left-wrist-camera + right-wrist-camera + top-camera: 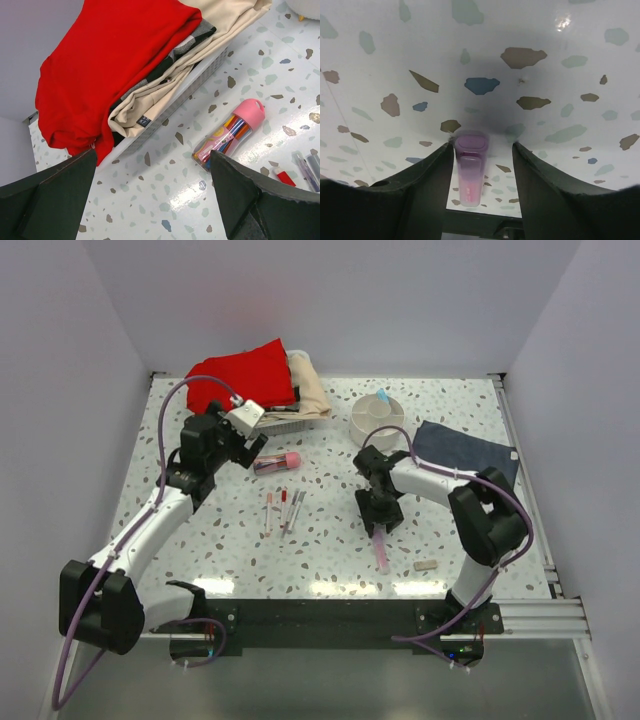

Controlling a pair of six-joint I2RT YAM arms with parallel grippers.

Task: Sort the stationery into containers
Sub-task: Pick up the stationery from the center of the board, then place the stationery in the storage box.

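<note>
My right gripper points down at the table, its jaws either side of a pink marker. In the right wrist view the marker rests against the left finger, and a gap separates it from the right finger. The gripper is half open and closing. My left gripper hangs wide open above the table beside a pink-capped clear tube, holding nothing. Thin red-and-white pens lie mid-table. A beige eraser lies near the front. The white round organiser holds a blue marker.
A red cloth and beige cloth are piled on a white basket at the back left. A dark blue-grey cloth lies to the right of the organiser. Walls enclose the table on three sides.
</note>
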